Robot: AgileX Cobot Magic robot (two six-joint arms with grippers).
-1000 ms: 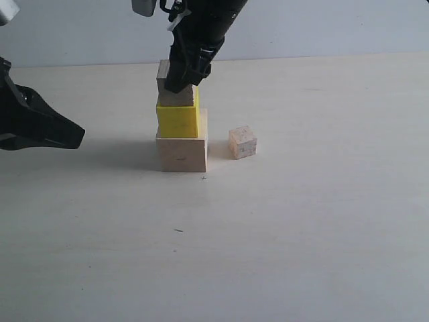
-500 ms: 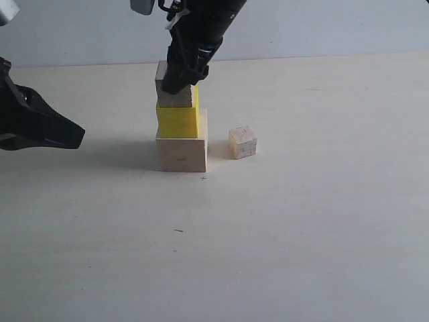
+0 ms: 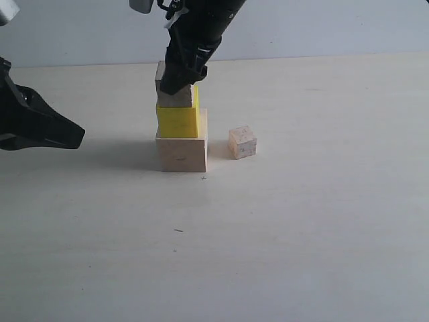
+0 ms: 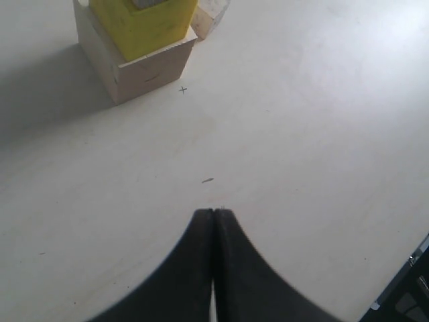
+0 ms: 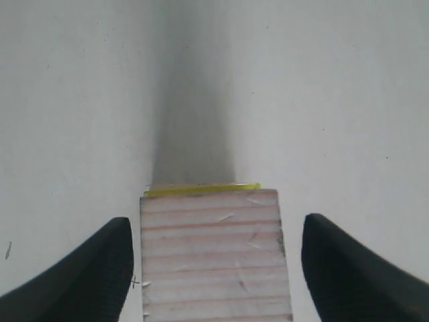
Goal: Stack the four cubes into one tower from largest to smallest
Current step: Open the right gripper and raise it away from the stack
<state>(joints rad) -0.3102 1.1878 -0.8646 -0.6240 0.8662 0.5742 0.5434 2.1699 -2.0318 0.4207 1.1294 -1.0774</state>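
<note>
Tower (image 3: 178,124) is standing three high — my right pincer (image 5: 216,224) is hanging open around the medium cube (image 3: 179,100); small cube (image 3: 242,142) is waiting.

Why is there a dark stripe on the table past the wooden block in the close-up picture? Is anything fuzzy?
Right wrist view: the stripe is a soft shadow on the table, running away from the medium wooden cube; the right gripper's fingers have fuzzy edges. Exterior view: the stack throws a faint shadow to the left. Left wrist view: the left gripper is dark, with no detail showing.
</note>
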